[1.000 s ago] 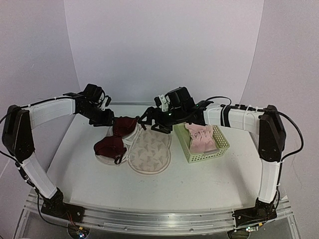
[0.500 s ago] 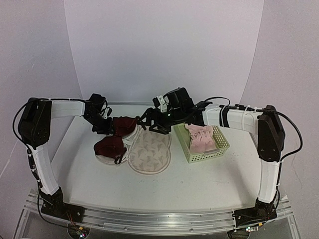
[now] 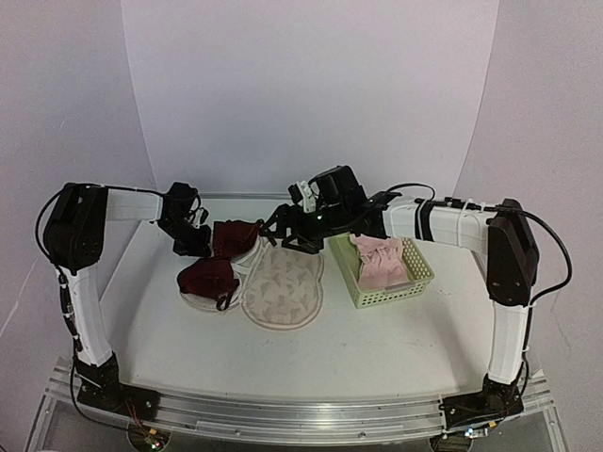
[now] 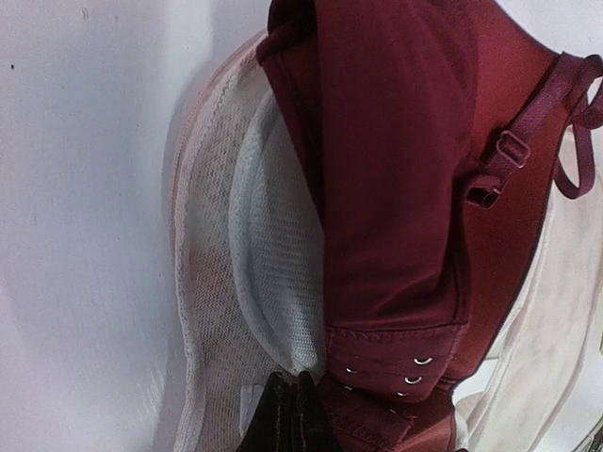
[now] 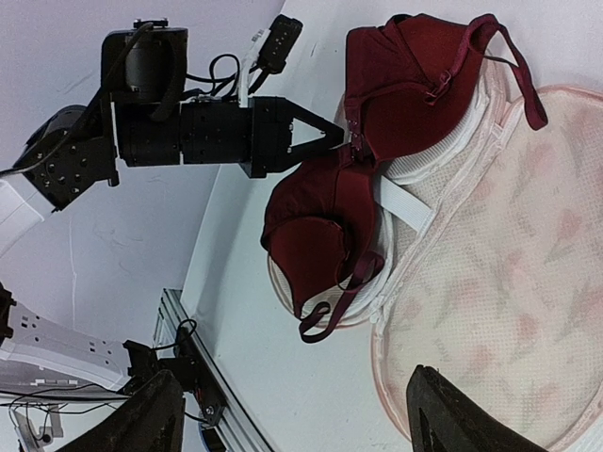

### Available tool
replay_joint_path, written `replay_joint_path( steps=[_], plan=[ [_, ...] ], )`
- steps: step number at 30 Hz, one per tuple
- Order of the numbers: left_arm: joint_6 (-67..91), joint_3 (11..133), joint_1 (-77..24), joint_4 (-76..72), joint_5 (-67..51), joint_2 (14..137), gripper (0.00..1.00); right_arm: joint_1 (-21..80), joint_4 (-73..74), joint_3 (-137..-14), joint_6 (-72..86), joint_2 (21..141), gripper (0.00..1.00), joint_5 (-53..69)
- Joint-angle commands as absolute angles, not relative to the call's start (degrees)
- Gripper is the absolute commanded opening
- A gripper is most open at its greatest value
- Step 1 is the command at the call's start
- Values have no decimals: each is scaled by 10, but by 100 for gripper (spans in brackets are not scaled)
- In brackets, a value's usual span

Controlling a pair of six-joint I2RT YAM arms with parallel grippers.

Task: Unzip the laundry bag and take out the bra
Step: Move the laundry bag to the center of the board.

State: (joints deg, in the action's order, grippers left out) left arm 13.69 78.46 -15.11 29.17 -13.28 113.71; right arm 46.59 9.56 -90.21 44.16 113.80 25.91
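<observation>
tightly closed on the bra (image 3: 209, 276), over an unzipped laundry bag (image 3: 283, 294)

reaches in from the left with the left arm: upper link rising steeply from its base at the near edge, elbow high by the left wall, forearm running level toward the far side of the white table (image 3: 377, 348). ends in the left gripper (image 5: 336, 139), tips pressed together on the hook end of the bra's band, at the outer edge of the far cup. shows, through the left wrist camera, those fingers (image 4: 287, 419) shut with no gap, just beside the white mesh lining of the bag.

mirrors that pose with the right arm: elbow high on the right, forearm level above a pale green basket (image 3: 391, 297) holding pink cloth (image 3: 380, 262). hangs the right gripper (image 5: 297, 377) over the far end of the bag, jaws spread wide and empty.

finds the laundry bag laid open in two joined ovals, patterned half toward the basket, the other half lining up. leaves the bra on that left half, one cup far, one cup near, a thin strap looping over the near rim.
</observation>
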Motion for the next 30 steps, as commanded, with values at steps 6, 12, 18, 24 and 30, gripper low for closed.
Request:
replay_joint_path(
  steps=[6, 12, 18, 24, 30],
  plan=[
    [124, 794, -153, 279, -173, 1154, 0, 468, 71, -893, 437, 1111, 83, 259],
    [119, 779, -160, 279, -209, 1144, 0, 468, 71, -897, 445, 1125, 83, 257],
    [124, 768, -173, 277, -240, 1138, 0, 469, 71, -911, 459, 1147, 83, 256],
    [132, 760, -198, 271, -246, 1146, 0, 470, 72, -930, 470, 1172, 84, 253],
    [144, 755, -228, 263, -251, 1144, 0, 470, 73, -941, 480, 1198, 84, 248]
  ],
)
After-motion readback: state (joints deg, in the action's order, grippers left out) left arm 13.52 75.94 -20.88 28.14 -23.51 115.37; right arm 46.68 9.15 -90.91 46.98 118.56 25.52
